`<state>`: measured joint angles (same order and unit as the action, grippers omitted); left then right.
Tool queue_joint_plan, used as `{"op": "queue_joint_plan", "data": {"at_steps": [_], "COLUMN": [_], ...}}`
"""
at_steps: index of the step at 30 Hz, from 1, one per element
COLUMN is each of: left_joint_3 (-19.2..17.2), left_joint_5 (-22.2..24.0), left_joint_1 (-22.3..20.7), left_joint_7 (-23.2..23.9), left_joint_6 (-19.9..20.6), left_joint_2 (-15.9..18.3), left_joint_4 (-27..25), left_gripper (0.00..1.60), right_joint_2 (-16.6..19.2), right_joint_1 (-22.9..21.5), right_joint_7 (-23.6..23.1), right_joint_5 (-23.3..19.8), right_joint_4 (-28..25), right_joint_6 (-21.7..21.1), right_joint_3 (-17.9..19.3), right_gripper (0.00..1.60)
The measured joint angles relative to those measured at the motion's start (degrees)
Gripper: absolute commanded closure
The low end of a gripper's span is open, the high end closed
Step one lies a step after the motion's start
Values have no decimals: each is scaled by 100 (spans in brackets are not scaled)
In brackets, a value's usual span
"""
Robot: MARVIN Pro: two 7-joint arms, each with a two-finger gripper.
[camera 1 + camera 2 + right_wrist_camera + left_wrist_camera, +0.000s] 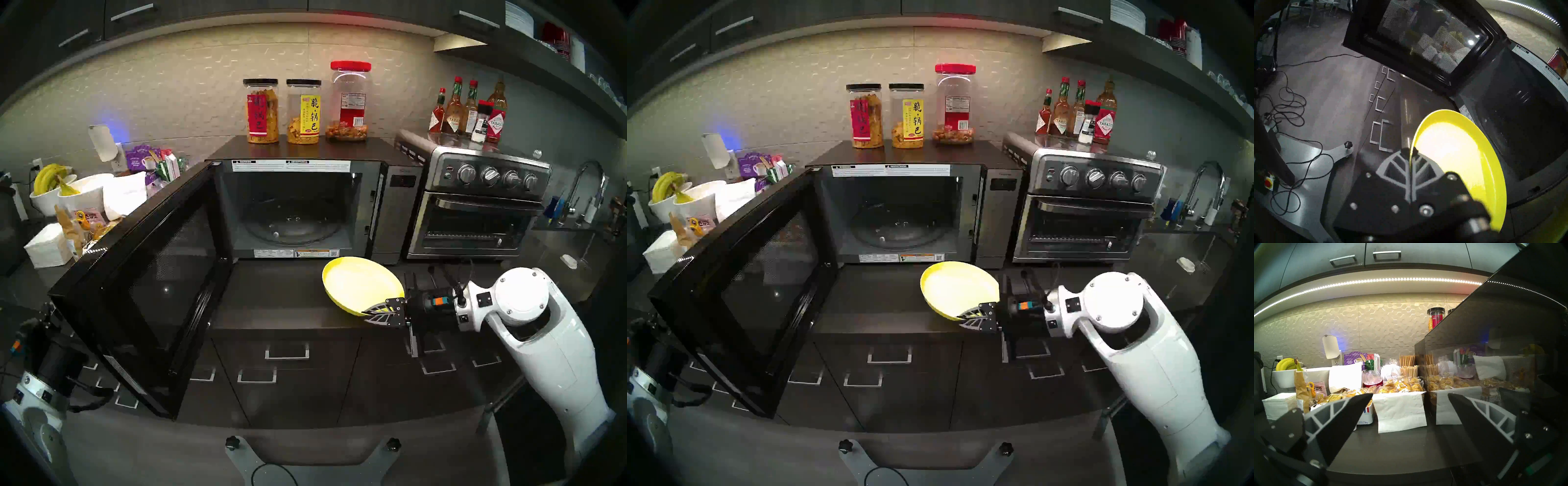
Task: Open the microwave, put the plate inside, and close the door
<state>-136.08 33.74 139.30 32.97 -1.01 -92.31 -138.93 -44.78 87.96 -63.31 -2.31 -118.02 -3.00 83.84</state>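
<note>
The right gripper (368, 314) is nearest, out in front of the microwave (305, 203). Its two fingers (1398, 164) are pinched tight on the rim of the yellow plate (361, 285). The plate is up in the air, tipped, above the counter (271, 295) just in front of the microwave's right side. It is not inside the microwave.

The door (142, 285) is swung wide open on the microwave's left and sticks out past the counter edge. Its mesh window faces the plate.

The left gripper (1410, 396) is behind the open door, on the microwave's left. Its fingers (1349, 419) are spread apart and hold nothing. Past them lie snack packs (1401, 386) and a bowl of bananas (51, 180).

Inside the microwave the glass turntable (291, 225) is bare. Three jars (303, 112) stand on top of the microwave. A toaster oven (475, 203) stands just to the microwave's right, with sauce bottles (468, 112) on top of it.
</note>
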Motion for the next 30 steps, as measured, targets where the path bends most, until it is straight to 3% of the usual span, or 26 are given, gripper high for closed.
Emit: {"op": "queue_joint_plan", "data": {"at_steps": [12,30], "left_joint_3": [-5,-15], "left_joint_5": [-11,-29], "left_joint_1": [-19,-47], "left_joint_7": [18,49], "left_joint_6": [10,29], "left_joint_2": [-18,-47], "left_joint_4": [0,0], "left_gripper": [0,0], "right_joint_2": [-167,-695], "right_joint_1": [-581,-1572], "right_joint_7": [-156,-220], "right_joint_5": [347,907], "right_joint_4": [336,858], "right_joint_6": [77,-13], "right_joint_3": [-521,-1226], "right_gripper": [160,160]}}
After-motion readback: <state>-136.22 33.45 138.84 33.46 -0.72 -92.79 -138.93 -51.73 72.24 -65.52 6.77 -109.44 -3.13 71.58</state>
